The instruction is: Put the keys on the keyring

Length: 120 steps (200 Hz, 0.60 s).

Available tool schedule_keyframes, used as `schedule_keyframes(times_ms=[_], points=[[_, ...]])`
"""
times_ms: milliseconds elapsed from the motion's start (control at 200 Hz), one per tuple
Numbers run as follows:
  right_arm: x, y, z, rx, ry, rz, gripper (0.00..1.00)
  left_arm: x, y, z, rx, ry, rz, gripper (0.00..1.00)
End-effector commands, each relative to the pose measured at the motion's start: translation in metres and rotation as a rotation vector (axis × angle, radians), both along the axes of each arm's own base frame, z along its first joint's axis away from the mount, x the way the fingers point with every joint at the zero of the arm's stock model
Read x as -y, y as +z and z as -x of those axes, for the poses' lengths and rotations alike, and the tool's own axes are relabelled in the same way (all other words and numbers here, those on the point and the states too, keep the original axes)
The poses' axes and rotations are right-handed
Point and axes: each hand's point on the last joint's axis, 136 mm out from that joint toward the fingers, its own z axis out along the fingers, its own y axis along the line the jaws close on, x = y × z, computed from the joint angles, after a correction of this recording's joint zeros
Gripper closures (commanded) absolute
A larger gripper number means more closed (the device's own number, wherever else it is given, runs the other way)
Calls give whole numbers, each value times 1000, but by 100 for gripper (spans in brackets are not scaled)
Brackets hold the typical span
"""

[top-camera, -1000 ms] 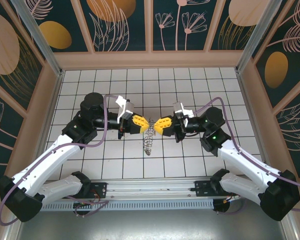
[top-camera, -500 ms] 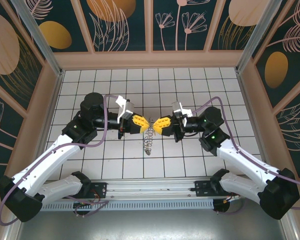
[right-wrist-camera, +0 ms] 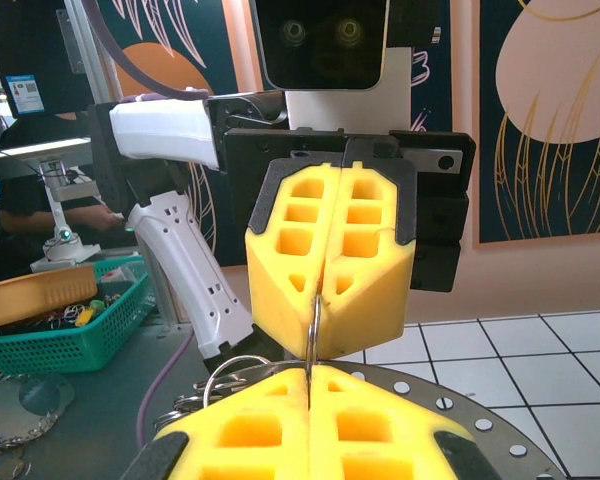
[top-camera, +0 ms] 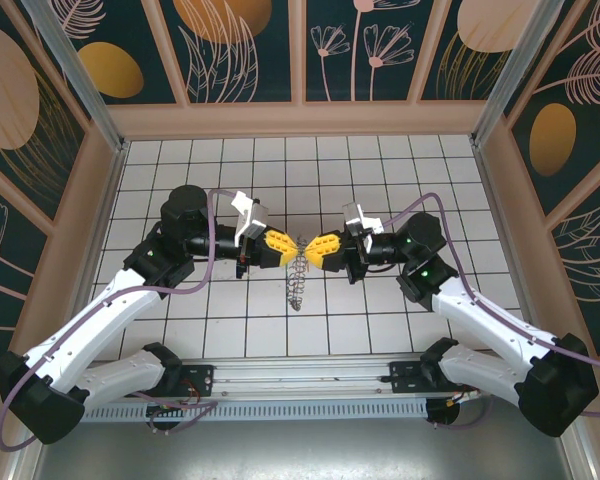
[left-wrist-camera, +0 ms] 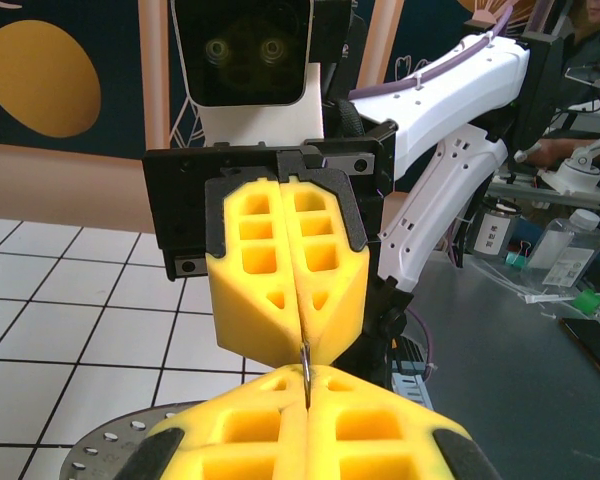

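My left gripper [top-camera: 290, 247] and my right gripper [top-camera: 311, 247] meet tip to tip above the middle of the tiled floor. Both are shut on one thin wire loop [right-wrist-camera: 313, 330] of the keyring [top-camera: 298, 280], which hangs below them as a coil of silvery loops. In the right wrist view my right gripper [right-wrist-camera: 308, 372] faces the left gripper [right-wrist-camera: 318, 300], with more loops [right-wrist-camera: 215, 375] and the perforated flat ring [right-wrist-camera: 540, 405] beneath. The left wrist view shows the same loop [left-wrist-camera: 306, 360] edge-on above my left gripper [left-wrist-camera: 305, 378]. The keys are out of view.
White tiled floor [top-camera: 230, 165] lies inside patterned walls with pale wooden frames [top-camera: 300, 118]. A metal rail [top-camera: 300, 385] carries both arm bases at the near edge. A green basket [right-wrist-camera: 60, 320] of small items stands outside the cell.
The right arm's wrist and elbow have shifted slightly left. Both grippers stay shut on the wire loop, and the hanging coil has not moved.
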Motion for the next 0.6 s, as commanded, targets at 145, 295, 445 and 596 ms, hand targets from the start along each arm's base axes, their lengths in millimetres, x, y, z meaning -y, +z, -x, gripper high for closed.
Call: schedule_keyframes(times_ms=[145, 295, 445, 596], points=[[-1, 19, 2, 48, 4, -49, 100, -2, 17, 4, 46, -11, 30, 100], [-1, 20, 2, 49, 6, -52, 100, -3, 16, 4, 45, -11, 29, 100], [-1, 21, 2, 53, 6, -57, 100, -2, 15, 4, 41, -11, 26, 100], [0, 22, 3, 56, 8, -60, 100, -2, 15, 4, 42, -9, 25, 100]])
